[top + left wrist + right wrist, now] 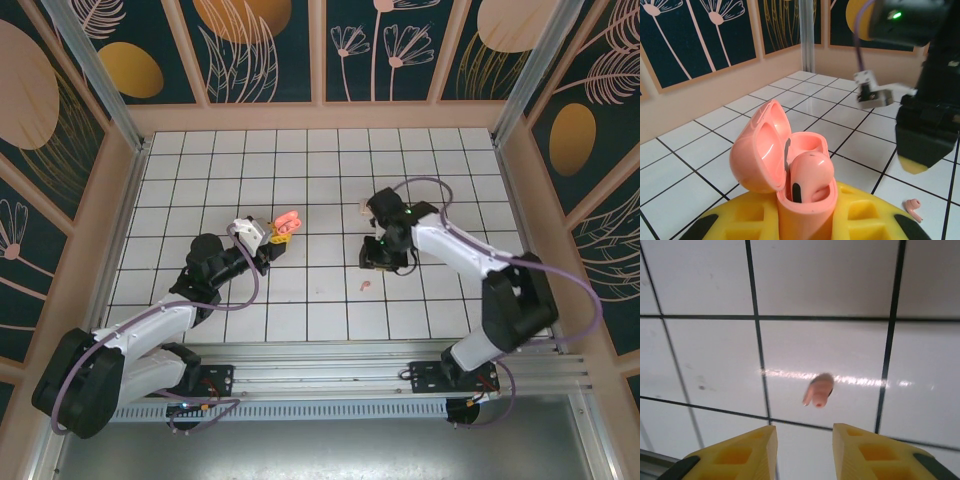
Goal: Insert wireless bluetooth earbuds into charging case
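Salmon-pink case (790, 165) w/ matching pink earbud (810, 172); loose earbud (820, 390) also pink, on white worktop (330, 160) w/ black grid lines. Fingers (735, 455) yellow. Walls (260, 45) dark teal, peach flower & leaf motifs.

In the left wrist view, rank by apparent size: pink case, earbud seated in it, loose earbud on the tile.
1. pink case
2. seated earbud
3. loose earbud; it lies farther off, so true sizes may match.

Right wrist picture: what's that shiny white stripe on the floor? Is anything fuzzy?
Right wrist view: the stripe is light glaring off the glossy tile, just behind the pink earbud, which looks slightly fuzzy. Left wrist view: the pink case is sharp, the right arm behind it blurry.
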